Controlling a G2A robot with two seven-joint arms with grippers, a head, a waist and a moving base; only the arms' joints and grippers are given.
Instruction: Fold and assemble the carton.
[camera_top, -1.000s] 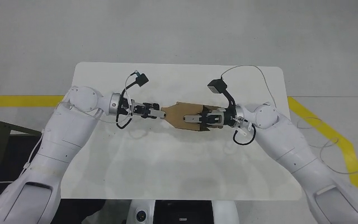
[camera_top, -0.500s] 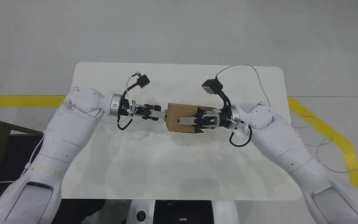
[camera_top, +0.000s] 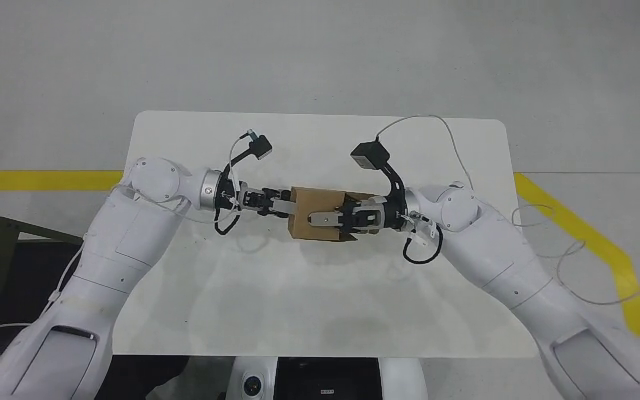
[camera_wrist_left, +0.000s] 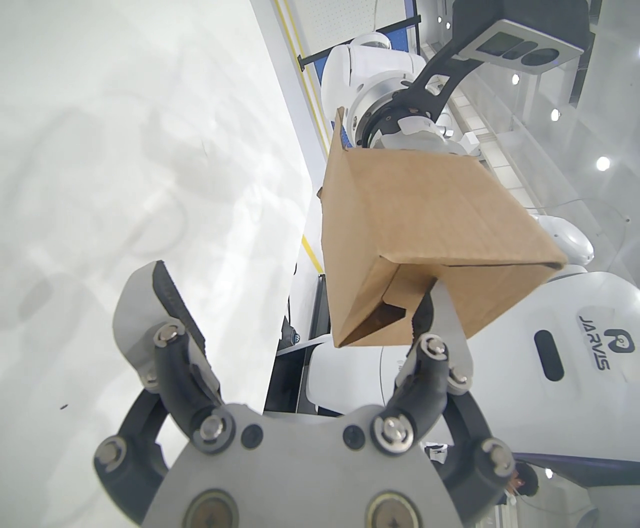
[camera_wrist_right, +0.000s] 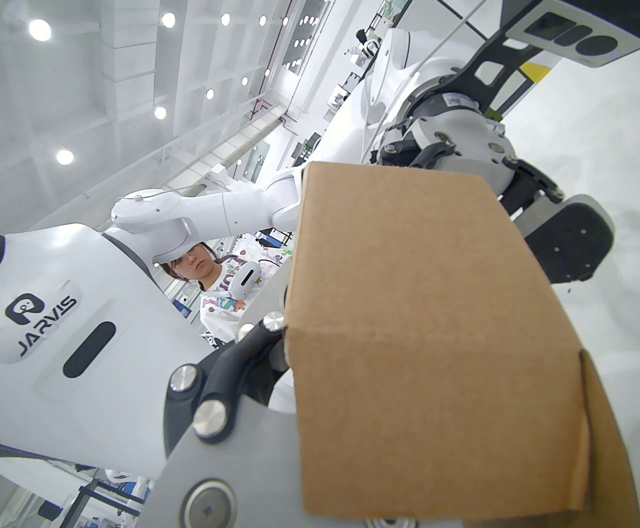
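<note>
A brown carton, opened into a box shape, hangs above the white table near its middle. My right gripper is shut on the carton's wall, one silver finger lying along the top face. In the right wrist view the carton hides most of that gripper. My left gripper stands open at the carton's other end. In the left wrist view this gripper has one fingertip touching the partly folded end flaps of the carton, and the other finger is well apart.
Bare table top lies under and around the carton. Yellow floor tape runs past both table sides. A cable loops from the right arm over the table's far part.
The right arm has carried the carton leftward to the left gripper. The carton went from a flattened, pointed shape to a squared box. The left gripper shifted only slightly.
</note>
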